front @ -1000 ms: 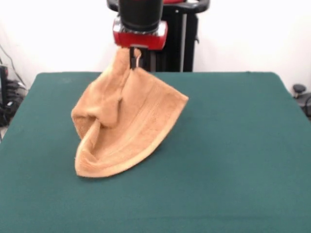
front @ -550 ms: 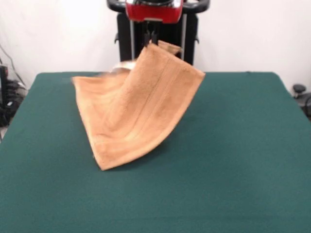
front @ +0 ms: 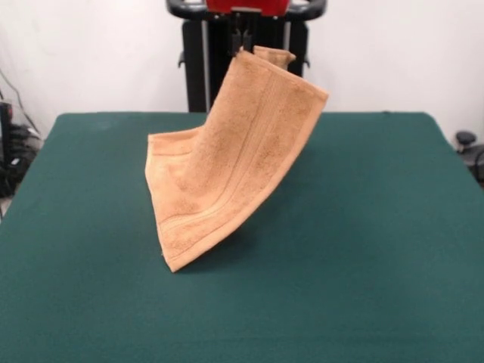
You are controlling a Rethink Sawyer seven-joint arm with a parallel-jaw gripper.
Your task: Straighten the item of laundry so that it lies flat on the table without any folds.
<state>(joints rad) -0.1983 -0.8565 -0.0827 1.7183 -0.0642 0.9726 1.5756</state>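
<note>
- The gripper (front: 240,39), high above the table's (front: 378,227) far edge, is clamped on the towel's (front: 227,166) top edge.
- The towel hangs from that pinch as a tilted sheet, its left edge resting on the table.
- Lifting probably lets its weight pull the folds out before it is laid flat.

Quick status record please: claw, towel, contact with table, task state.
claw: at the top edge, shut on the towel's upper edge
towel: orange-tan, lifted and hanging at a slant, one part folded behind near the top
table contact: the towel's left edge looks to rest on the green table; the rest hangs above it
task state: not flat yet, towel mostly in the air
</note>
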